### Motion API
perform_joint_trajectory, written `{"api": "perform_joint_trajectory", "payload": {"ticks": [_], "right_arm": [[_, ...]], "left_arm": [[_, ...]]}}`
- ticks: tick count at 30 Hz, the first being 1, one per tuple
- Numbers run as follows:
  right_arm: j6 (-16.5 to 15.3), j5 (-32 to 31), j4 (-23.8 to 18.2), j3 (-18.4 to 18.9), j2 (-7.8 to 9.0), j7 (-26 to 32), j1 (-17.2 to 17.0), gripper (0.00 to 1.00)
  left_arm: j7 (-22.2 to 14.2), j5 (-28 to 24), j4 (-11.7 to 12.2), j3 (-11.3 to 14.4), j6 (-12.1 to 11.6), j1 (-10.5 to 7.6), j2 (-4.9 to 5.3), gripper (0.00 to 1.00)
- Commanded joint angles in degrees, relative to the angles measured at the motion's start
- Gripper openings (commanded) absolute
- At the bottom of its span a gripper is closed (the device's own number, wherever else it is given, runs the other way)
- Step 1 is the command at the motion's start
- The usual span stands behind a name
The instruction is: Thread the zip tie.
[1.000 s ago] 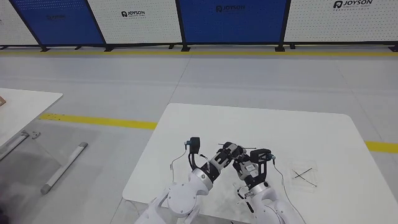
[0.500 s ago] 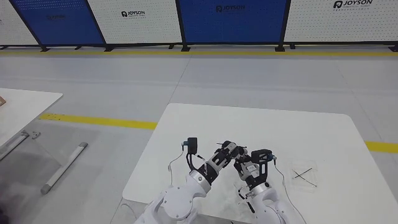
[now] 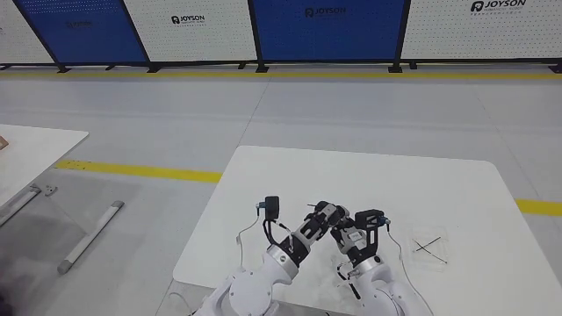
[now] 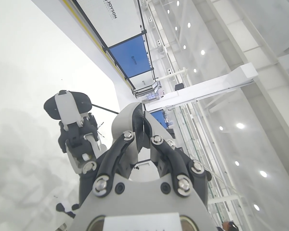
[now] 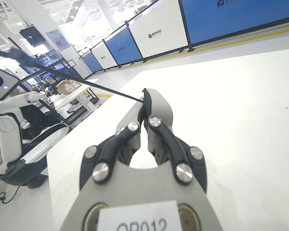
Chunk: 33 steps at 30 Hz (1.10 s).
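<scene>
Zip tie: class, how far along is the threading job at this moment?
Done: the zip tie is held above the table, with the right gripper shut on one end. In hand: the left gripper is shut on the other end, it seems. Left: no closed loop shows, so threading remains.

The left end effector [image 4: 142, 114] is grey, with black links [image 4: 115, 150] and silver screws [image 4: 125, 134].

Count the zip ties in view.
3. One zip tie held between the left gripper and right gripper; two crossed ties lying on the table at the robot's right. Others may be hidden.
</scene>
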Motion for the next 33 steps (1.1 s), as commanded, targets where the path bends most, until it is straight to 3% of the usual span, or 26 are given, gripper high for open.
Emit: {"api": "perform_joint_trajectory", "payload": {"ticks": [1, 4, 5, 6, 7, 12, 17, 23, 27, 33], "right_arm": [[-0.1, 0.1, 0.1, 0.0, 0.01, 0.0, 0.0, 0.0], [-0.3, 0.3, 0.1, 0.1, 0.01, -0.1, 0.1, 0.0], [-0.4, 0.5, 0.1, 0.1, 0.02, -0.2, 0.0, 0.21], [-0.6, 0.9, 0.0, 0.2, 0.03, -0.3, 0.0, 0.91], [-0.7, 1.3, -0.2, 0.4, 0.03, -0.5, -0.1, 1.0], [-0.6, 4.2, -1.2, 2.2, 0.15, -2.8, -1.2, 1.0], [-3.8, 7.8, -3.2, 5.6, 0.71, -6.2, -3.5, 1.0], [-7.8, 11.4, -7.1, 11.5, 1.82, -9.1, -7.7, 1.0], [-9.9, 14.6, -9.0, 15.1, 2.47, -8.6, -10.1, 1.0], [-9.9, 16.4, -9.8, 15.5, 2.62, -7.5, -10.6, 1.0]], "left_arm": [[0.0, 0.3, -0.1, 0.1, -0.3, 0.16, 0.04, 0.0], [0.3, 0.5, -0.2, 0.1, 0.0, 0.44, 0.08, 0.0], [0.6, 0.4, -0.4, 0.1, 0.4, 0.58, 0.07, 0.0], [1.4, 0.2, -0.5, 0.2, 1.0, 0.76, 0.02, 0.0], [2.0, -0.2, -0.3, 0.2, 1.4, 0.72, -0.03, 0.0], [3.8, -2.9, 2.3, -0.5, 1.5, -0.9, -0.32, 0.0], [4.5, -5.4, 4.7, -2.6, 0.6, -1.81, -0.32, 0.0], [4.8, -7.2, 5.8, -4.6, 1.9, -2.38, -0.26, 0.0], [5.2, -6.6, 7.2, -4.8, 2.0, -2.95, -0.29, 0.0], [4.2, -4.9, 7.9, -4.0, 2.6, -3.35, -0.25, 0.0]]}}
